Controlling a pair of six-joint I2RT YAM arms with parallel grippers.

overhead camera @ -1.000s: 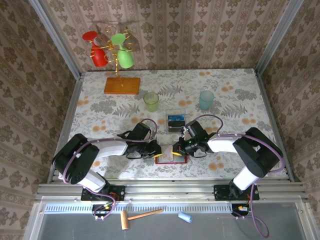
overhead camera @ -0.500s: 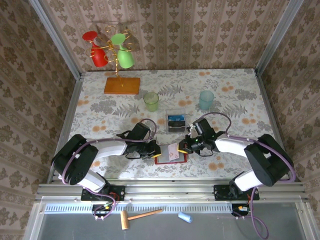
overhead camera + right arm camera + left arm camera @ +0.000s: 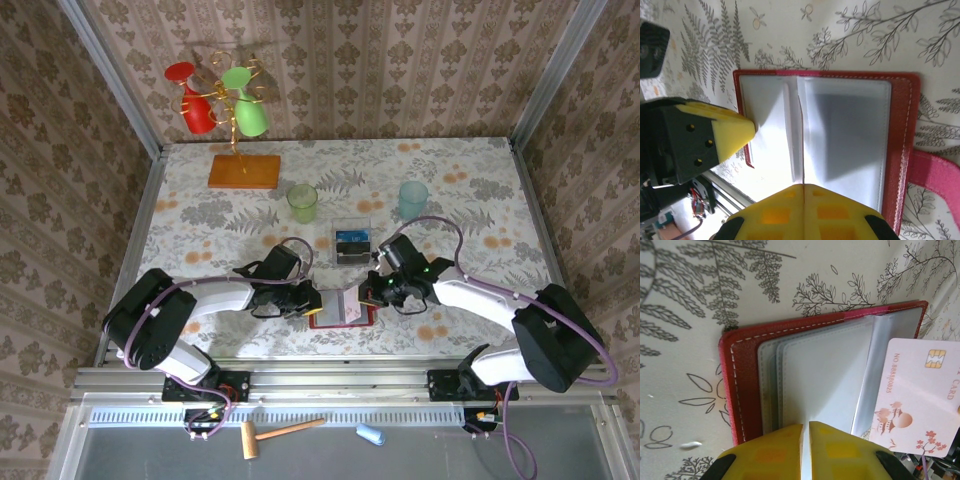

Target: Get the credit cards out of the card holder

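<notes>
The open red holder (image 3: 740, 385) lies near the tabletop's (image 3: 200, 230) front edge, with the left tool (image 3: 805, 440) clenched on its grey pocket (image 3: 825, 375). The right tool (image 3: 802, 192) grasps a pink card (image 3: 912, 400), tilted above the holder. More cards (image 3: 352, 243) lie stacked just beyond.

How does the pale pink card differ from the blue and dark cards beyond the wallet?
The pale pink card is pinched in the right gripper above the open card holder; the blue and dark cards lie in a clear box on the table behind it. The pink card is light, with a chip; the lying cards are darker. All are small rectangles.
</notes>
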